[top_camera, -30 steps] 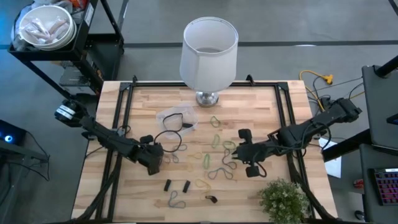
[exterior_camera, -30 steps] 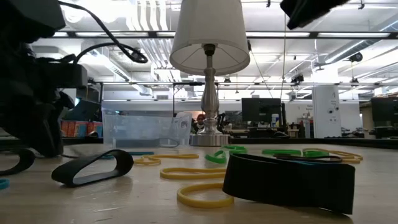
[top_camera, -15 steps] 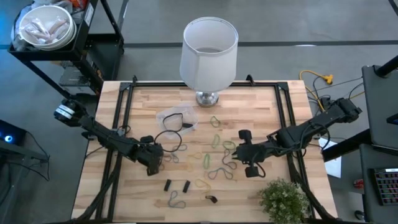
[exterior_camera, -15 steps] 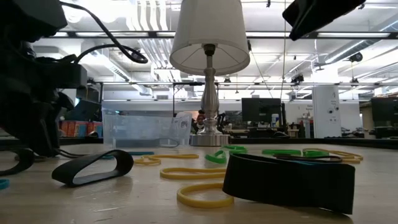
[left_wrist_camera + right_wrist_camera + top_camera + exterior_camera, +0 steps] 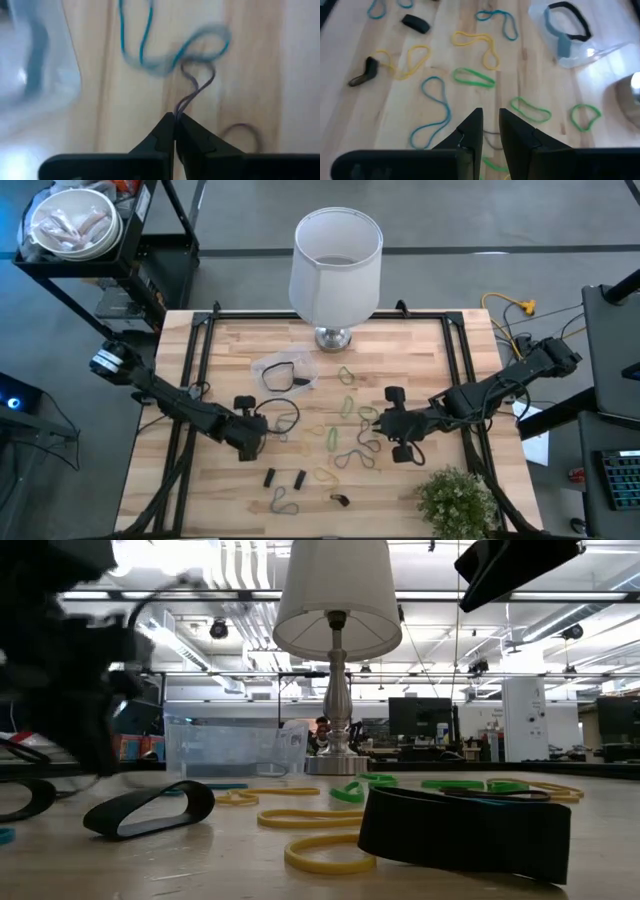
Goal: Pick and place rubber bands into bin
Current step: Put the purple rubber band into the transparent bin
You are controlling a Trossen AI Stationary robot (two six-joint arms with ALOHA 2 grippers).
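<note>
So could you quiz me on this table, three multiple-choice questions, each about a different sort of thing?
1. Where is the bin?
A. beside the lamp base
B. under the plant
C. off the table

2. What colour is the band lying inside the bin?
A. yellow
B. black
C. green

3. How is the left gripper?
A. wide open
B. shut on a thin rubber band
C. holding the lamp

Answers: 1 A, the high view shows it next to the lamp foot. 2 B, the right wrist view shows a black loop inside. 3 B, its tips pinch the thin band.

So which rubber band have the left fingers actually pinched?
The thin purplish band, caught between the shut left fingers. It runs from their tips up across the blue band, which lies loose on the wood.
</note>
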